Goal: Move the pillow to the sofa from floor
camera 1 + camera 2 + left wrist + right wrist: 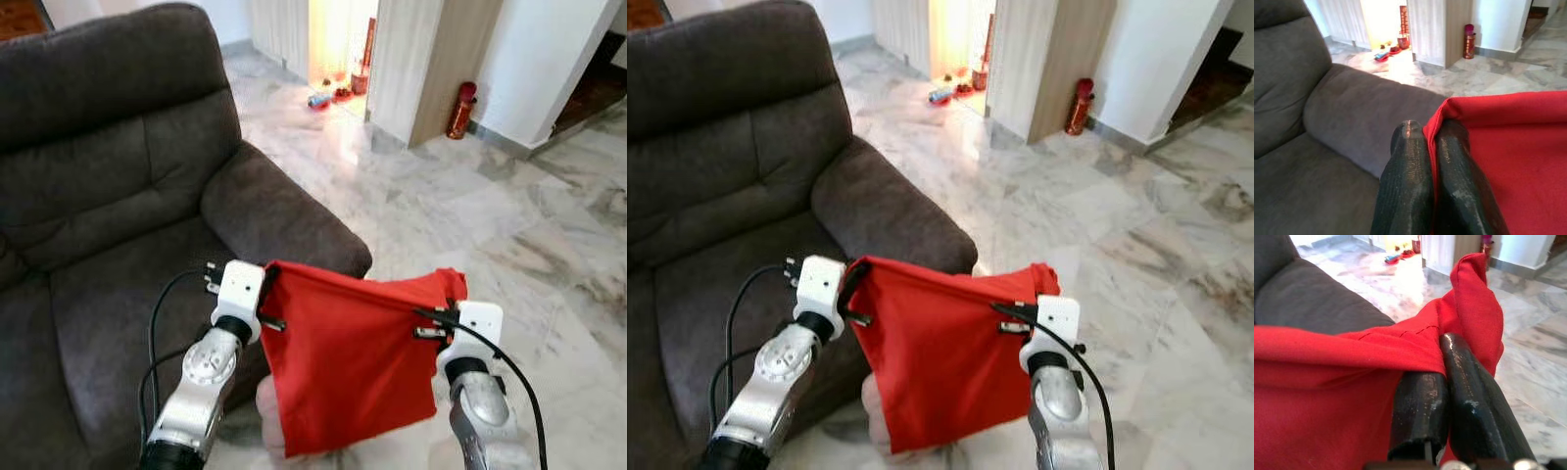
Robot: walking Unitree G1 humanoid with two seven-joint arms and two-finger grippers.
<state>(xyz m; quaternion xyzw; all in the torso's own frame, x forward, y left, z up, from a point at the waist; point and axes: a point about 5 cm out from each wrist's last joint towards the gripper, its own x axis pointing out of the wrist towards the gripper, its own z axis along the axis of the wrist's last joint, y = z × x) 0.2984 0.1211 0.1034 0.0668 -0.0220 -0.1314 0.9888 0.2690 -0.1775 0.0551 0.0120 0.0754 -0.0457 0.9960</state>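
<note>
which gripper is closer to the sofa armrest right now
Left. The left gripper, pinching one top corner of the red pillow, hangs right beside the sofa armrest; the right gripper holds the other corner, out over the marble floor.

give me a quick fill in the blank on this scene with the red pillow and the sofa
1. The left gripper and right gripper each pinch a top corner of the ____ fabric pillow.
2. The pillow hangs beside the dark grey sofa's ____.
3. The floor is pale ____ tile.

Missing words: red; armrest; marble
</note>
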